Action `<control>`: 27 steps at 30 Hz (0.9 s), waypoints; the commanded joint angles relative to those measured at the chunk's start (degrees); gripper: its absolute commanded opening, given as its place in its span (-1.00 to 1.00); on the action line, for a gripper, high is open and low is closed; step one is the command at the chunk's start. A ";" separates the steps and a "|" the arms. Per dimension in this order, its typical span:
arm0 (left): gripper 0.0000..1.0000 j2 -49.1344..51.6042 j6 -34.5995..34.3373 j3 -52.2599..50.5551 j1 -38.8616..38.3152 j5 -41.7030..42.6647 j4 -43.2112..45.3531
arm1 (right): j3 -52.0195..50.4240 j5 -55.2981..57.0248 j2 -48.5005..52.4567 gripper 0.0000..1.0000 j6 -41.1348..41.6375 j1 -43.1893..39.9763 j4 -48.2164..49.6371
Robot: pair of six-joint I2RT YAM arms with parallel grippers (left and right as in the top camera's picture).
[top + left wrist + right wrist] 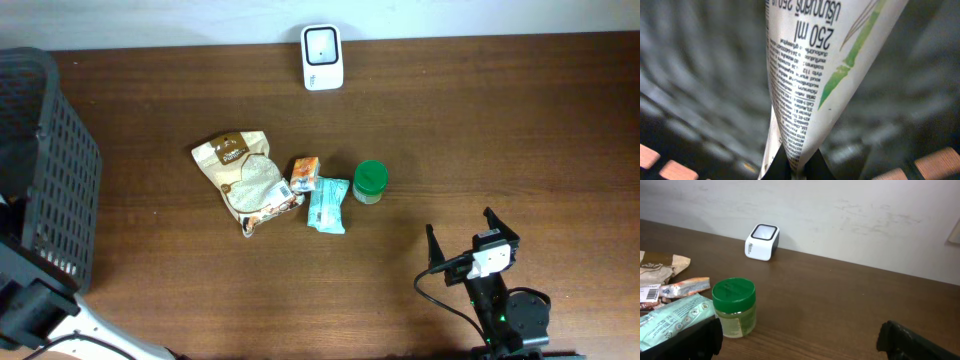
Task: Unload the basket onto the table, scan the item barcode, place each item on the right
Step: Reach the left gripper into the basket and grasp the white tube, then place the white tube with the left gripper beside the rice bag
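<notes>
The tube (805, 75), white with a green bamboo stalk and small print that includes "250 ml", is clamped by its flat crimped end in the left gripper (792, 167). The two dark fingertips are pinched tight on it at the bottom of the wrist view. From the pinch, the tube widens away from the fingers and fills the middle of that view. All around and beyond it is the blurred dark mesh of the basket (700, 75), so tube and gripper sit inside it. From overhead the basket (60, 160) stands at the table's left edge, and the tube cannot be seen there.

The right gripper (462, 232) hovers low over the wooden table (500, 120) with its fingers spread wide and nothing between them. Ahead of it and to its left stands a jar (734, 307) with a green lid. Just left of the jar lies a teal packet (328, 204), then a small orange packet (304, 173) and a tan pouch (245, 180), all close together. Farther ahead, by the wall, is the white scanner (322, 57), well apart from both grippers.
</notes>
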 commanded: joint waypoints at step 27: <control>-1.00 -45.57 -5.16 7.56 -33.42 1.46 9.07 | -0.48 0.31 -0.37 0.97 0.17 0.46 -0.04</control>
